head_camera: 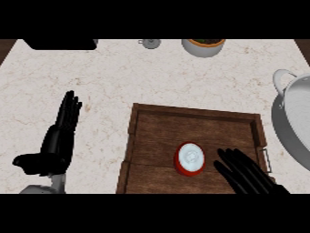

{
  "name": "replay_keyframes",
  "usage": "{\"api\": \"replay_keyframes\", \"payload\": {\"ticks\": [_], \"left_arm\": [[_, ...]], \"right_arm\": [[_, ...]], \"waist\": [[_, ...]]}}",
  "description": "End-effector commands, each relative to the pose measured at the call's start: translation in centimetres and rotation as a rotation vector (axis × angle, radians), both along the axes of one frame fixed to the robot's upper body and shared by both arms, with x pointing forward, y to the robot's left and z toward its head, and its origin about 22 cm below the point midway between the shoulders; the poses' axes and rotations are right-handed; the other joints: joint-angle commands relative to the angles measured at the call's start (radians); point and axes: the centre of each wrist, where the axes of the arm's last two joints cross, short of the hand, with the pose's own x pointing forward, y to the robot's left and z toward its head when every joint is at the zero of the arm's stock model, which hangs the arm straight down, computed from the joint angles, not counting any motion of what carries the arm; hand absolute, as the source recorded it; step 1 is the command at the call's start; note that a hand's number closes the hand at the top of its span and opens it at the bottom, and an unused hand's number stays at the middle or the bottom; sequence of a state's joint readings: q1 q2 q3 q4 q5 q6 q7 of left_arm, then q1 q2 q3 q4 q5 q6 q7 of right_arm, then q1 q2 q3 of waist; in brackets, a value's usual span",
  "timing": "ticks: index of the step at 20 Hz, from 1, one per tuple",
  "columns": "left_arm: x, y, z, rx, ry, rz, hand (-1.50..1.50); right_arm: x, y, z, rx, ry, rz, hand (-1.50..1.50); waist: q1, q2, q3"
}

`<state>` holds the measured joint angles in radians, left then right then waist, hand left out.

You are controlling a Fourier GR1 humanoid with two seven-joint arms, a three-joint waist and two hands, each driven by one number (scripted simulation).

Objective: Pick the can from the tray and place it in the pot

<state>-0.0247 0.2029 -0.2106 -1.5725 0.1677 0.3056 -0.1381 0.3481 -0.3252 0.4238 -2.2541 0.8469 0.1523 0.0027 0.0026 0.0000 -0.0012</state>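
Approach step: right hand [247,175], fingers straight, sits at three o'clock of the upright red, white-topped can [190,158] on the brown wooden tray [158,136]; next, close round it. Left hand [58,136] rests released.

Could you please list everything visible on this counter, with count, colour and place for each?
Counter: one, pale marbled stone, fills most of the view.
Tray: one, dark brown wood, lower centre.
Can: one, red with a white top, upright on the tray near its middle.
Pot: one, silver-grey with a loop handle, at the right edge, partly cut off.
Bowl: one, white with brownish contents, top edge right of centre.
Small grey object: one, top edge centre, too small to identify.
Black object: one, top left edge, cut off.
Left hand: one, black, open, fingers straight, left of the tray.
Right hand: one, black, open, over the tray just right of the can.
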Motion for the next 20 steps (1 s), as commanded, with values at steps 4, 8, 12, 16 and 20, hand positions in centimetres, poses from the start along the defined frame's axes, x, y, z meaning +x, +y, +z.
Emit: {"api": "replay_keyframes", "payload": {"ticks": [4,8,12,16,20], "left_arm": [[-1.0,0.7,-2.2,-0.012,0.002,0.011,0.00],[-0.4,0.1,1.0,0.005,-0.004,0.010,0.00],[1.1,0.1,-0.4,-0.003,0.006,0.022,0.00],[-0.9,-1.2,-1.7,0.003,-0.007,0.005,0.00],[-0.5,-1.3,0.7,-0.011,0.004,0.017,0.00]], "right_arm": [[3.1,3.4,-1.2,-0.148,0.091,-0.076,-1.50],[2.1,3.8,-2.3,-0.140,0.127,-0.053,-1.50],[5.7,2.2,-3.4,-0.120,0.110,-0.045,-1.50],[4.9,4.6,-3.8,-0.151,0.125,-0.058,-1.50],[5.3,4.4,-6.3,-0.145,0.104,-0.066,-1.50]], "waist": [[0.003,0.001,0.000],[-0.002,-0.001,0.001],[-0.002,0.001,0.001],[-0.002,0.000,0.001],[-0.002,-0.001,0.001]]}}
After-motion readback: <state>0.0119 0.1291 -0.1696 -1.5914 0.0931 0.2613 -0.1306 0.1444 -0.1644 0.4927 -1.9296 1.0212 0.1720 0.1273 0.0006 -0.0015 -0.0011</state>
